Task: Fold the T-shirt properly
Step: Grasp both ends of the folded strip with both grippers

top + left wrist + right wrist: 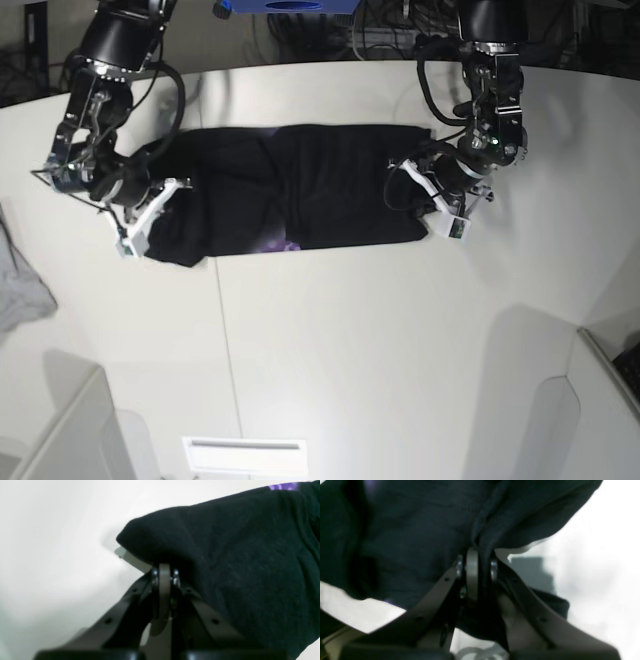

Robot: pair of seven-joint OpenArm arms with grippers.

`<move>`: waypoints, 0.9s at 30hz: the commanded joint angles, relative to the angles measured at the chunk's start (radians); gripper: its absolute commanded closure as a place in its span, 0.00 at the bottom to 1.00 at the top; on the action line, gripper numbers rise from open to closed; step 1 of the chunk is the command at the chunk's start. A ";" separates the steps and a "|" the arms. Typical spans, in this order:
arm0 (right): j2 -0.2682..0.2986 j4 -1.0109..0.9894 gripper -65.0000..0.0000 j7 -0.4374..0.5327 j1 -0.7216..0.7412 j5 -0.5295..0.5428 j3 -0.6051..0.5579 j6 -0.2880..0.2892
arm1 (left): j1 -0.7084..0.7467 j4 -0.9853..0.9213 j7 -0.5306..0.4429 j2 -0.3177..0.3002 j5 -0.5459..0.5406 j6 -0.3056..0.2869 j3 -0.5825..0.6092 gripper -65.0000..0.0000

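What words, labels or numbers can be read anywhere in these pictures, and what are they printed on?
None can be read.
The T-shirt shows a bit of purple print at its near edge: too small and blurred to make out any letters.
The blue thing at the table's far edge shows no lettering that can be made out.
The right gripper and left gripper, both clamped on black cloth, show no visible markings.

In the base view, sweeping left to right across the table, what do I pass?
Grey cloth at the left edge → right gripper, shut on the T-shirt → T-shirt → left gripper, shut on its other end.
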 commanded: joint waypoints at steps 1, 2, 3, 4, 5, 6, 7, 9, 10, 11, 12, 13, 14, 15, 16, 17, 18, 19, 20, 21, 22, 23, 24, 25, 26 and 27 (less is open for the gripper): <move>-0.004 0.037 1.00 0.012 0.007 0.018 -0.005 0.003 | -0.001 0.010 0.008 -0.005 0.007 -0.004 0.001 1.00; -0.013 0.057 1.00 -0.001 0.004 0.018 -0.005 0.003 | -0.001 0.010 0.008 -0.005 0.007 -0.004 0.001 1.00; -0.025 0.080 1.00 -0.018 0.004 0.018 -0.005 0.003 | -0.001 0.010 0.008 -0.005 0.007 -0.004 0.001 1.00; -0.037 0.101 1.00 -0.033 0.004 0.018 -0.005 0.003 | 0.001 0.010 0.008 -0.005 0.007 -0.004 0.003 1.00; -0.050 0.132 1.00 -0.050 0.002 0.018 -0.002 0.003 | 0.004 0.010 0.008 -0.005 0.007 -0.004 0.003 1.00; -0.060 0.163 1.00 -0.064 0.000 0.018 -0.002 0.003 | 0.013 0.010 0.008 -0.003 0.007 -0.004 0.003 1.00; -0.074 0.192 1.00 -0.079 0.000 0.018 -0.002 0.003 | 0.019 0.016 0.006 0.000 0.007 -0.004 0.003 1.00; -0.097 0.235 1.00 -0.107 0.000 0.018 0.004 0.003 | 0.022 0.019 0.008 0.001 0.007 -0.004 0.003 1.00; -0.111 0.252 1.00 -0.122 0.000 0.018 0.006 0.003 | 0.022 0.017 0.008 0.001 0.007 -0.004 0.003 1.00; -0.122 0.264 1.00 -0.131 0.000 0.018 0.006 0.001 | 0.024 0.016 0.008 0.001 0.007 -0.004 0.003 1.00; -0.133 0.273 1.00 -0.137 0.000 0.018 0.006 0.001 | 0.028 0.016 0.008 0.001 0.007 -0.006 0.003 1.00; -0.145 0.282 1.00 -0.143 0.000 0.018 0.006 0.001 | 0.039 0.019 0.006 0.001 0.007 -0.006 0.003 1.00; -0.154 0.290 1.00 -0.150 -0.001 0.018 0.006 0.001 | 0.047 0.023 0.006 0.001 0.007 -0.007 0.003 1.00; -0.163 0.296 1.00 -0.156 -0.001 0.018 0.006 0.001 | 0.050 0.031 0.006 0.001 0.007 -0.007 0.003 1.00; -0.171 0.301 1.00 -0.162 -0.003 0.020 0.004 0.001 | 0.056 0.034 0.006 0.001 0.007 -0.007 0.003 1.00; -0.175 0.304 1.00 -0.163 -0.003 0.020 0.000 0.001 | 0.059 0.034 0.005 0.003 0.007 -0.007 0.003 1.00; -0.182 0.305 1.00 -0.163 -0.006 0.021 -0.002 0.001 | 0.059 0.034 0.005 0.003 0.007 -0.007 0.003 1.00; -0.186 0.308 1.00 -0.162 -0.010 0.021 -0.002 0.001 | 0.059 0.034 0.005 0.003 0.007 -0.007 0.003 1.00; -0.191 0.312 1.00 -0.162 -0.013 0.021 -0.002 0.001 | 0.059 0.034 0.005 0.003 0.005 -0.009 0.003 1.00; -0.195 0.318 1.00 -0.162 -0.013 0.021 -0.002 0.001 | 0.059 0.034 0.006 0.003 0.004 -0.009 0.003 1.00; -0.200 0.322 1.00 -0.162 -0.015 0.021 -0.002 0.001 | 0.059 0.034 0.006 0.003 0.002 -0.009 0.003 1.00; -0.202 0.325 1.00 -0.162 -0.015 0.025 -0.002 0.001 | 0.059 0.033 0.006 0.003 0.002 -0.009 0.006 1.00; -0.202 0.325 1.00 -0.162 -0.015 0.043 -0.002 0.001 | 0.059 0.033 0.005 0.003 0.004 -0.009 0.018 1.00; -0.202 0.325 1.00 -0.162 -0.015 0.071 -0.002 0.001 | 0.059 0.033 0.005 0.001 0.004 -0.006 0.038 1.00; -0.202 0.325 1.00 -0.162 -0.016 0.101 0.003 0.000 | 0.059 0.033 0.003 0.001 0.005 -0.006 0.058 1.00; -0.202 0.325 1.00 -0.162 -0.018 0.129 0.006 -0.008 | 0.059 0.033 0.003 0.001 0.005 -0.006 0.073 1.00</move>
